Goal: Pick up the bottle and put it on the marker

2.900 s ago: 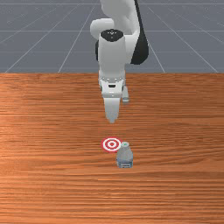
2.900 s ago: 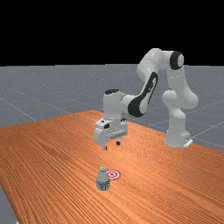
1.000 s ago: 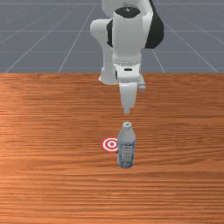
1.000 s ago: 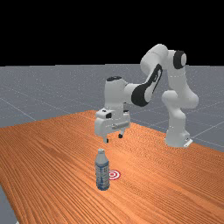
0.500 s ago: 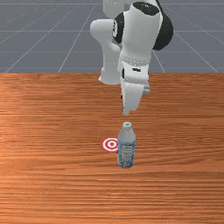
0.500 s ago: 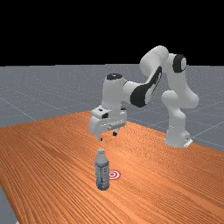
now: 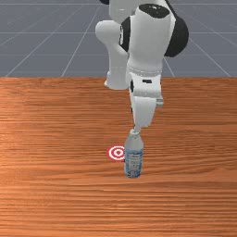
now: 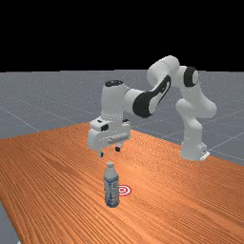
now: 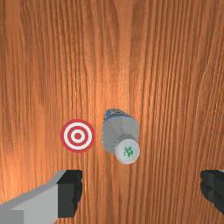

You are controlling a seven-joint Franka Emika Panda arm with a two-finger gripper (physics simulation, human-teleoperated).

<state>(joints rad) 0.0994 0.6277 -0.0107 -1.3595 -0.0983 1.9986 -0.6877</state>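
In the far view my gripper [image 8: 109, 151] hangs just above the bottle [image 8: 111, 186], its two fingers spread with nothing between them. The wrist view has the gripper [image 9: 142, 190] open too, with the white cap of the bottle [image 9: 120, 129] a little ahead of the gap. The bottle stands upright on the wood, clear with a blue label. Beside it lies the red-and-white ring marker [image 9: 78, 136], flat on the table. From the front, the marker [image 7: 117, 152] is left of the bottle [image 7: 134, 157], which covers its edge.
The orange-brown table [image 7: 55, 139] extends around the bottle and marker. In the far view, the arm's base [image 8: 193, 150] stands at the table's far right edge.
My hand has moved toward the front view's right and toward that camera, turning somewhat. The bottle now shows at full height; 2.9 s ago just its upper part rose above the wood. The marker is unmoved.
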